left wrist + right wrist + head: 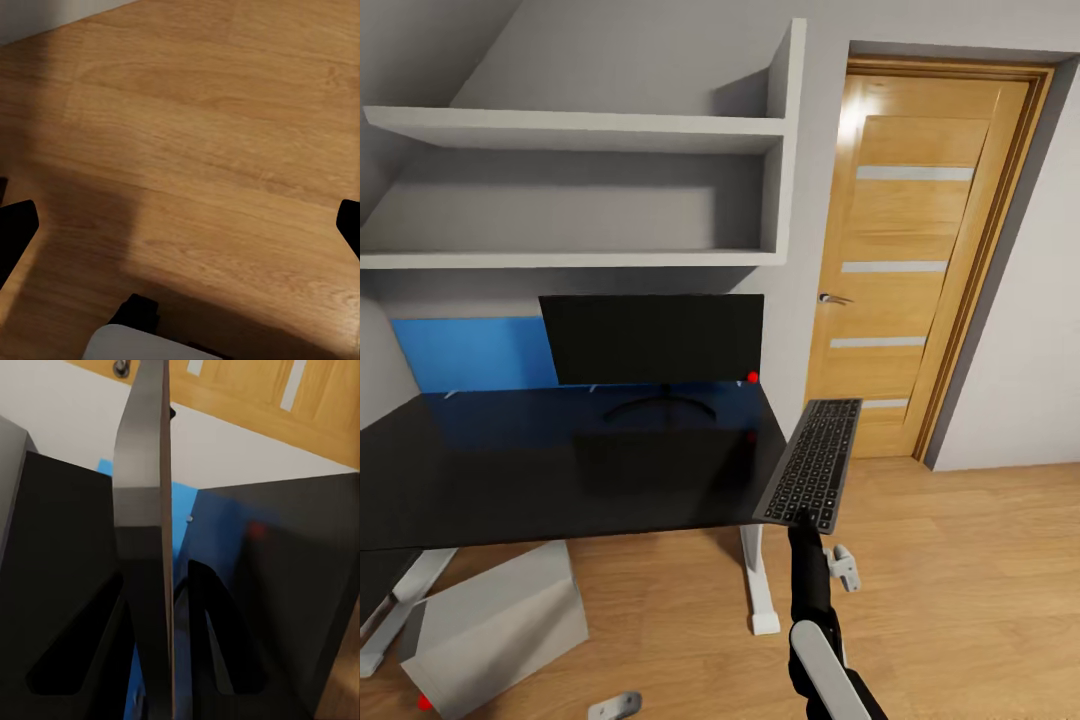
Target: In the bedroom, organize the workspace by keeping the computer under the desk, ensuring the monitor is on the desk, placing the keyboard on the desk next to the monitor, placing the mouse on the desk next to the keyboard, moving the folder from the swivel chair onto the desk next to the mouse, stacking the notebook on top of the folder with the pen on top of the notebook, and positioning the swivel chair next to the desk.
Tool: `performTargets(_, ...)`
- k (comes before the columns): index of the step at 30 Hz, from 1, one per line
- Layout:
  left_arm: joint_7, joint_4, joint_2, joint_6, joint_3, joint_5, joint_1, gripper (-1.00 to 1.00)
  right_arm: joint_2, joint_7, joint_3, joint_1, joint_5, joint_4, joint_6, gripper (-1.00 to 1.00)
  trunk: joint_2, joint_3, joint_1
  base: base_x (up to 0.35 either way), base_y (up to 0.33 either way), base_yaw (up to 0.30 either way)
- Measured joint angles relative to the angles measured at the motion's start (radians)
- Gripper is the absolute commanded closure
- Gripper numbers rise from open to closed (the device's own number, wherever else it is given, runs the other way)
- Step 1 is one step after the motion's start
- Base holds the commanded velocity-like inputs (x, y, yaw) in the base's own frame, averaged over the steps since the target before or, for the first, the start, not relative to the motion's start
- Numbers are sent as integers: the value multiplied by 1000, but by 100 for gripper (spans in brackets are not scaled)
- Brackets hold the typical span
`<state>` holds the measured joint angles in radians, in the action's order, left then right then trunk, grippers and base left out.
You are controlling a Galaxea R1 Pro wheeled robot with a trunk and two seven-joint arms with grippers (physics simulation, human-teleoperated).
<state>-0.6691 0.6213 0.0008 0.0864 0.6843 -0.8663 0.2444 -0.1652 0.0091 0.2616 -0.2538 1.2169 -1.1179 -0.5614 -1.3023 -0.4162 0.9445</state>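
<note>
The desk (510,470) has a glossy black top on white legs. At its back stands the monitor (652,352), upright on a thin foot. The keyboard (815,460), grey with black keys, hangs in the air just off the desk's right edge, above desk height, with my right gripper (803,525) shut on its near end. In the right wrist view the keyboard (142,510) shows edge-on, clamped between the dark fingers (67,607). The computer (490,625), a grey box, lies tilted on the floor under the desk's front left. My left gripper (180,225) is open over bare wood floor.
An oak door (920,260) stands shut to the right of the desk. Two grey wall shelves (580,130) hang above the monitor, with a blue panel (470,352) behind it. The desk's white leg (758,580) and two small grey pieces (843,566) are near my right arm.
</note>
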Motion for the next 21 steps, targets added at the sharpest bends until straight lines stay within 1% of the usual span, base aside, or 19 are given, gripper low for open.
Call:
performTargets(10,0,-19,-7,1,1,3,0,-100,-4,0,4,0,1,4,2,100,0,0,0,0,0,0)
performTargets(21,0,-20,-6,1,-1,4,0,-100,-5,-4,3,0,7,5,4,100,0,0,0,0,0,0)
